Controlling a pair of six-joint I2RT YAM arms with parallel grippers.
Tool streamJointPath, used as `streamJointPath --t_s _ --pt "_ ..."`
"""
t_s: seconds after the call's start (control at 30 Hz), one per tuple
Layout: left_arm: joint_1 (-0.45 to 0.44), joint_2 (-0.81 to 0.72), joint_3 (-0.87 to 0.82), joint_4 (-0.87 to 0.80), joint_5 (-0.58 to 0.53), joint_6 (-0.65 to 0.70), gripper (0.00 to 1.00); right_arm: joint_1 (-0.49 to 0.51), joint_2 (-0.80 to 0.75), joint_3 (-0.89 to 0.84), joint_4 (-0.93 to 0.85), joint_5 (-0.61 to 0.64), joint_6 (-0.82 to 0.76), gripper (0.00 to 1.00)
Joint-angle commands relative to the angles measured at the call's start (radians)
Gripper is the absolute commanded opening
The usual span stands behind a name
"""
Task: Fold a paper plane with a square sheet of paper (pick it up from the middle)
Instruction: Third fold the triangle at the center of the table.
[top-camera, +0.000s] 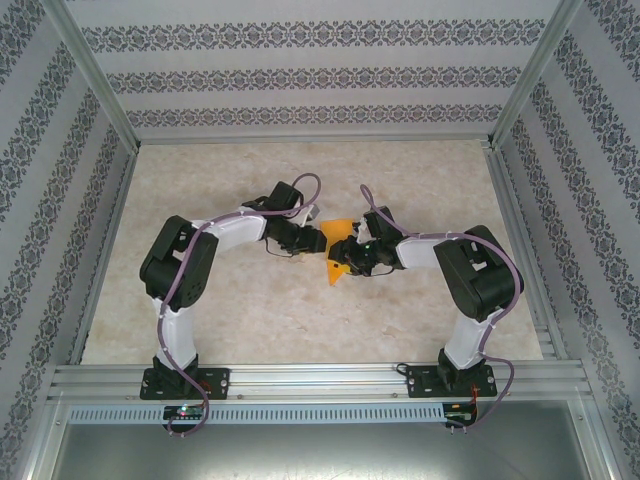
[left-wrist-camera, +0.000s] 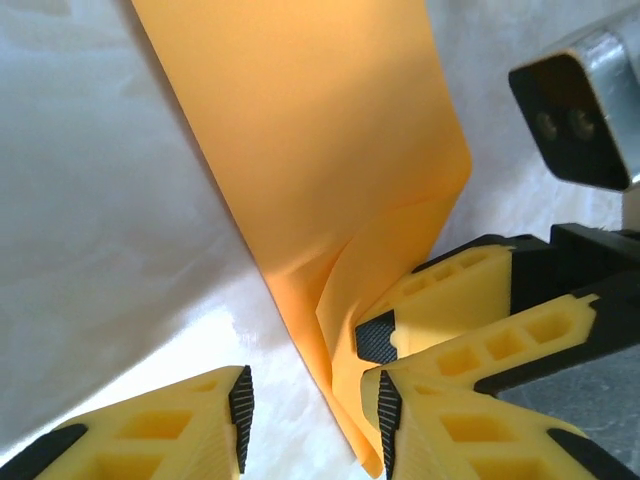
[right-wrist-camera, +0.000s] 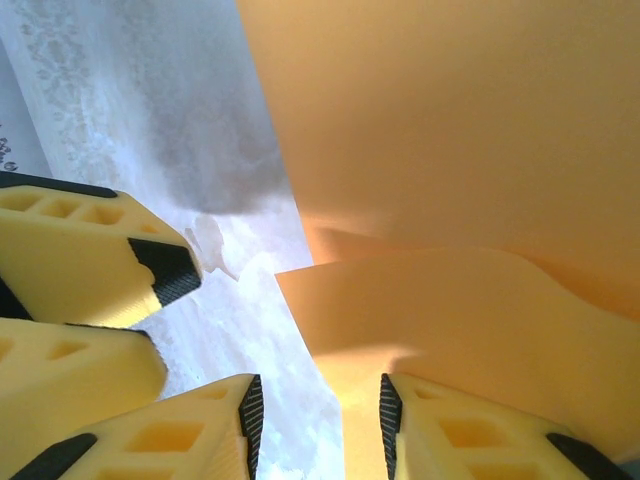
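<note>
The square sheet of paper (top-camera: 340, 230) is bright orange and lies folded in layers on the table's middle, one point toward the near edge. My left gripper (top-camera: 318, 240) and right gripper (top-camera: 343, 258) meet over it, tip to tip. In the left wrist view the left gripper (left-wrist-camera: 314, 410) is open; the paper (left-wrist-camera: 320, 150) runs up from beside its right pad, and the right gripper's fingertip (left-wrist-camera: 376, 338) rests against a raised flap. In the right wrist view the right gripper (right-wrist-camera: 320, 410) is open, with the paper (right-wrist-camera: 450, 150) reaching into the gap by its right pad.
A pale marbled tabletop (top-camera: 200, 310) sits inside an aluminium frame (top-camera: 320, 380) with patterned walls (top-camera: 320, 90). The left gripper's fingertips (right-wrist-camera: 165, 270) crowd the left of the right wrist view. Both arms arch inward from their bases at the near rail.
</note>
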Motion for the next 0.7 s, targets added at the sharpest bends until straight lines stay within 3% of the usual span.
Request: streamJointPath --t_s 0.0,0.33,0.67 --pt "0.021 -0.028 -0.015 0.061 0.016 -0.037 0.42 -0.005 0.009 -0.027 -0.034 0.056 -0.015 0.35" --pt "0.013 0.044 0.037 0.053 0.105 -0.03 0.32 -0.004 0.006 -0.028 -0.052 0.064 -0.031 0.19" --pt "-0.009 0.126 0.113 -0.005 0.107 0.005 0.26 -0.005 0.006 -0.025 -0.062 0.064 -0.039 0.13"
